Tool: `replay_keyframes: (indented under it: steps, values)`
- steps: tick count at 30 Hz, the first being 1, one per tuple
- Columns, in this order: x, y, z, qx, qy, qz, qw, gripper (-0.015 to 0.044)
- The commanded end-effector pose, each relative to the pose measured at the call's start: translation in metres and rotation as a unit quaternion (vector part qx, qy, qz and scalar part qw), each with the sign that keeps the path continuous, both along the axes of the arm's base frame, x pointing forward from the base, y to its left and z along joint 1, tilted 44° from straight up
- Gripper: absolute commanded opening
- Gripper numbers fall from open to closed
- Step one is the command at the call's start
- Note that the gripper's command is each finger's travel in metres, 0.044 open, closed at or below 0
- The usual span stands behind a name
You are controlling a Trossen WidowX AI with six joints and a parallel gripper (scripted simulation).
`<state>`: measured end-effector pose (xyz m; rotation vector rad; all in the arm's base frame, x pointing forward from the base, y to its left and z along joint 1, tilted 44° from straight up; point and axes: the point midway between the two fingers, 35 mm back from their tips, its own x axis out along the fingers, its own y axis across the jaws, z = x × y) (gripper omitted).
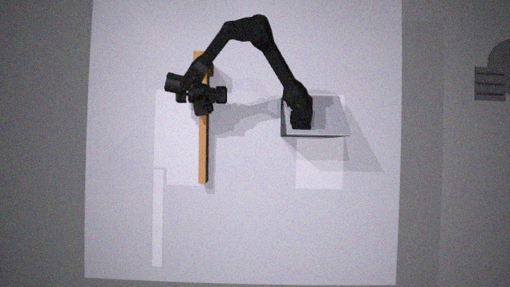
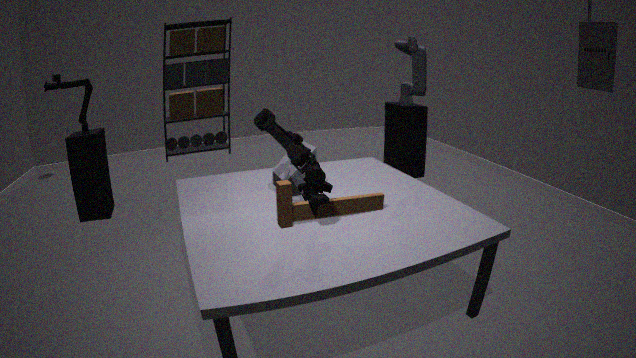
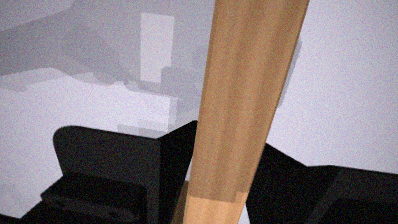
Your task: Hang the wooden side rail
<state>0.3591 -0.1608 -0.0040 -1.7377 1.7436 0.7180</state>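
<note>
"My end effector (image 1: 203,106) (image 2: 320,204) (image 3: 216,129) is closed on the wooden rail (image 1: 203,150) (image 2: 357,202) (image 3: 245,100); from the top I see it covering a stretch of the wood, with the bare length running out on one side and the headboard post (image 1: 197,55) (image 2: 284,205) on the other."

"And your arm?"

"My arm (image 1: 277,60) (image 2: 287,142) bends out from the grey block (image 1: 337,116) and comes back over the rail. A pale, narrow strip (image 1: 158,220) lies on the bench (image 1: 281,232) (image 2: 350,260), apart from the rail."

"What does the exterior view give you?"

"The post is upright on the bench, and the rail stands on its narrow edge with one end right at the post. I grip it between that end and the far one. I can't tell whether the hooks sit on the pins, or whether the far end touches the bench."

"Then the wrist?"

"There the rail passes between my two dark fingers, one on either side of it, slanting slightly up the view. Its grain shows plainly, and a band of shadow ends across the lower part. The hooks are out of sight here too."
</note>
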Motion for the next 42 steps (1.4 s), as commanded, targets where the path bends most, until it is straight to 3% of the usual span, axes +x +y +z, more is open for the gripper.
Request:
replay_keyframes:
  steps: [1,36,42]
  values:
    - [0.0009,-0.0012,0.0009,-0.006,-0.001,0.001,1.0,0.0]
    - [0.0009,-0.0052,-0.0031,-0.006,-0.001,0.001,1.0,0.0]
    - [0.0,-0.0027,-0.0034,-0.001,0.001,0.001,1.0,0.0157]
